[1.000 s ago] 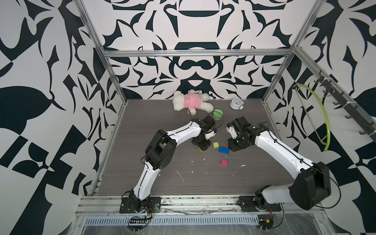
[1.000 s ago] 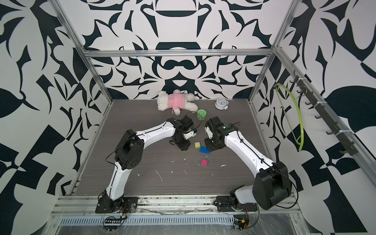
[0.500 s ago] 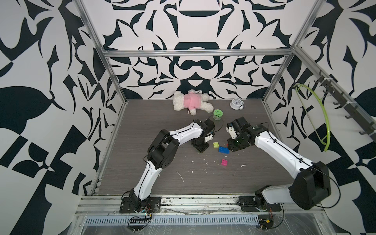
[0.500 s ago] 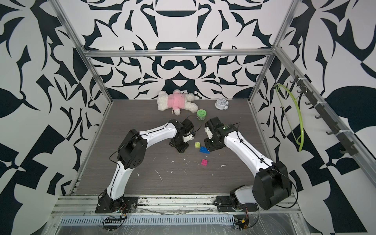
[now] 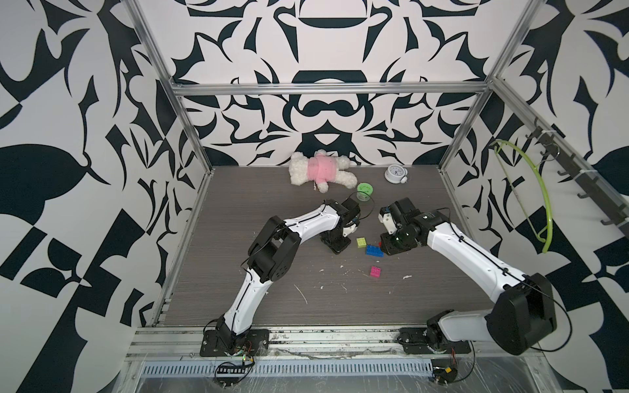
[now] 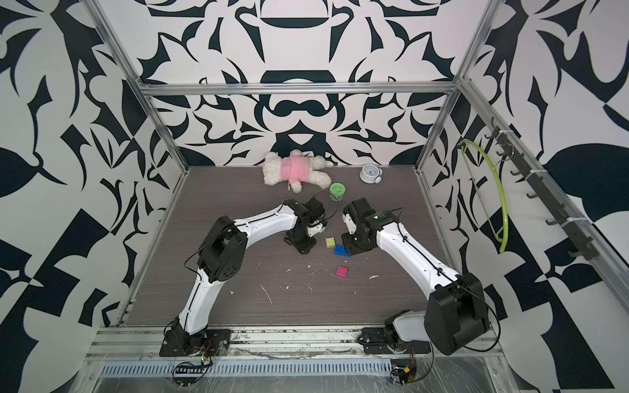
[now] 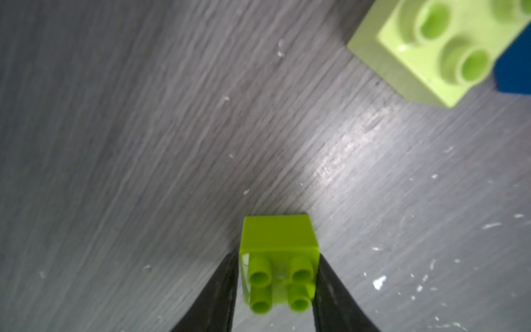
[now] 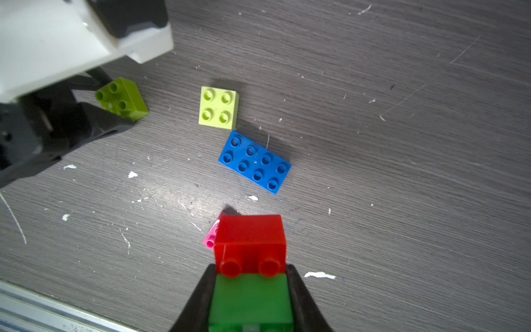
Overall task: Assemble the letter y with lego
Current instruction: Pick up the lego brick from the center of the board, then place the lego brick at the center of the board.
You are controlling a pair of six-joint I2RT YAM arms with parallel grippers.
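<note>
Near the middle of the bench (image 5: 238, 211), the left gripper (image 7: 277, 260) is clamped on a darker yellow-green brick (image 7: 278, 238) with its studs up. The right gripper (image 8: 250, 273) is closed on a green brick (image 8: 250, 299) with a red brick (image 8: 250, 232) joined to it. Between the two arms a pale yellow-green brick (image 8: 219, 107) and a longer blue brick (image 8: 254, 161) lie studs up just beside each other, and a pink brick (image 5: 375, 271) lies apart, nearer the front edge.
</note>
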